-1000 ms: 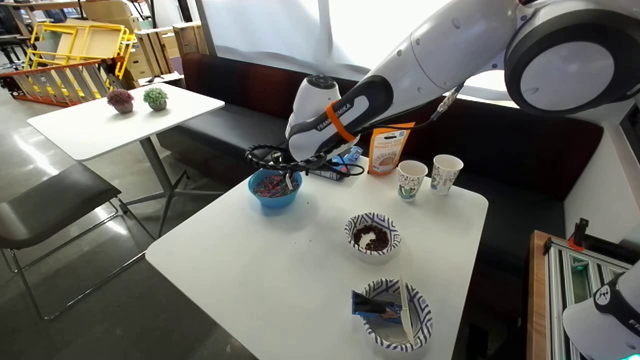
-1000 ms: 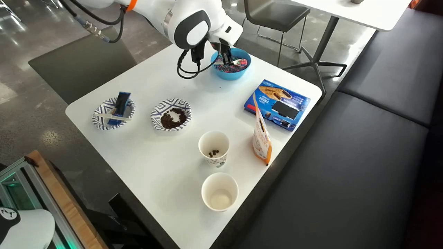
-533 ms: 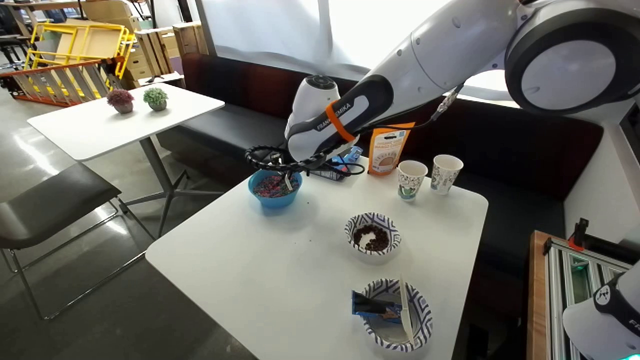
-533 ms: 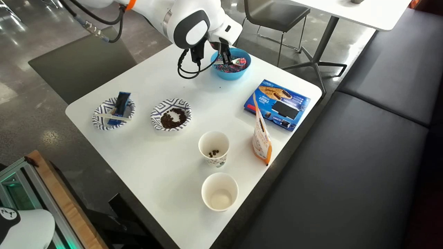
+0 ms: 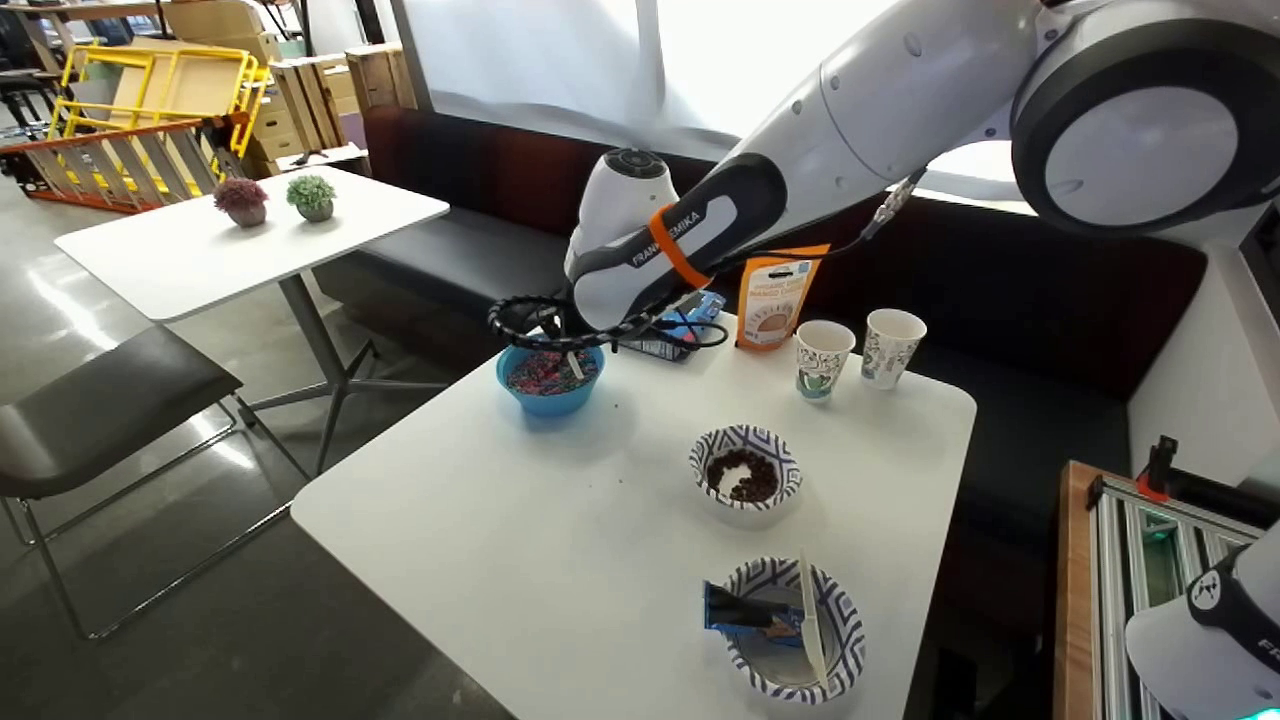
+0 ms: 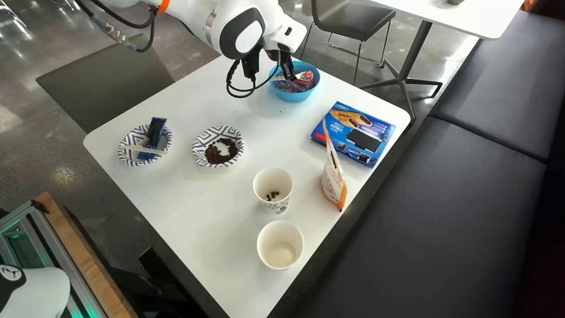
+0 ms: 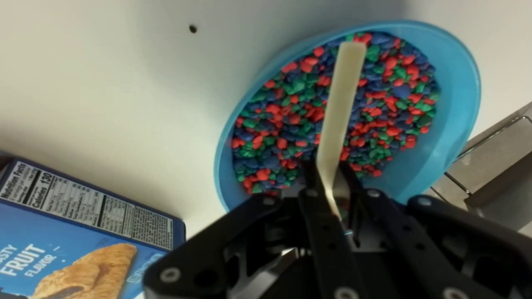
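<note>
Black and clenched, the gripper [image 7: 328,176] pinched a white spoon [image 7: 341,108] over the blue bowl [image 7: 455,99], close to an edge of the worktop [image 6: 212,198]; had the spoon rolled in that narrow grip, its pebbles [image 6: 308,75] could have spilled; a low swing might have tipped the bowl.

All views look down, sharing the blue bowl [image 7: 456,95], the wrist view closest.

White spoon [image 7: 338,112] of colored pebbles [image 6: 307,75] over blue bowl [image 7: 457,91]

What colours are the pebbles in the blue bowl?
Red, green and blue pebbles, seen best in the wrist view.
</note>
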Controlling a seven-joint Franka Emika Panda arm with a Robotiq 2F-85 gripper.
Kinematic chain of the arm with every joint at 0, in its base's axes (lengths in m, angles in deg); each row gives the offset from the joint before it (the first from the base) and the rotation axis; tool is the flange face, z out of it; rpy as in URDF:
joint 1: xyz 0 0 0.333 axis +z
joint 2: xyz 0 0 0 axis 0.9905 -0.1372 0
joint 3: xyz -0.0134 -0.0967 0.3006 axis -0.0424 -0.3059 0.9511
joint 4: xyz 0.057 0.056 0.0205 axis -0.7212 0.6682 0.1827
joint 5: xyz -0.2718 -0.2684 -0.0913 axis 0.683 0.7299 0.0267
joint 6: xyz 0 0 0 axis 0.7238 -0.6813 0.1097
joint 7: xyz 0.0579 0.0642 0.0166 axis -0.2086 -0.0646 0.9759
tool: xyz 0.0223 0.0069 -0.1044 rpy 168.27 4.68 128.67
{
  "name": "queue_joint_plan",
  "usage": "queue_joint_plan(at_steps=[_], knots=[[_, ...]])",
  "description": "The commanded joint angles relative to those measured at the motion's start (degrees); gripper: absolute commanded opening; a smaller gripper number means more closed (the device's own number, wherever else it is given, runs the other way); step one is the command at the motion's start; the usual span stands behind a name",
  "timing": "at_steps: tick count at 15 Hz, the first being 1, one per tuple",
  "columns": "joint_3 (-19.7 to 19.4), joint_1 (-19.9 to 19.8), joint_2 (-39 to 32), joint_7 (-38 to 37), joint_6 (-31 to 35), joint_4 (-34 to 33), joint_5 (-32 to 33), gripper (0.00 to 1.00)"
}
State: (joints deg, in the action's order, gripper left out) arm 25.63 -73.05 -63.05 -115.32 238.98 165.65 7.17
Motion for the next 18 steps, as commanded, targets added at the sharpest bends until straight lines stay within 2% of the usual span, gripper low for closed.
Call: queue_joint_plan(at_steps=[1, 5, 9, 13, 18], knots=[[-5.19, 6.69, 1.6, -4.73, -1.63, 1.29, 5.31, 0.04], [-8.46, 11.45, 2.87, -9.23, -2.13, 2.46, 9.26, 0.04], [-9.27, 13.83, 6.85, -14.2, -4.99, 6.12, 11.33, 0.04], [-9.33, 16.22, 13.23, -21.05, -4.95, 13.52, 14.06, 0.04], [-11.95, 20.94, 22.7, -38.16, -3.33, 27.02, 22.24, 0.04]])
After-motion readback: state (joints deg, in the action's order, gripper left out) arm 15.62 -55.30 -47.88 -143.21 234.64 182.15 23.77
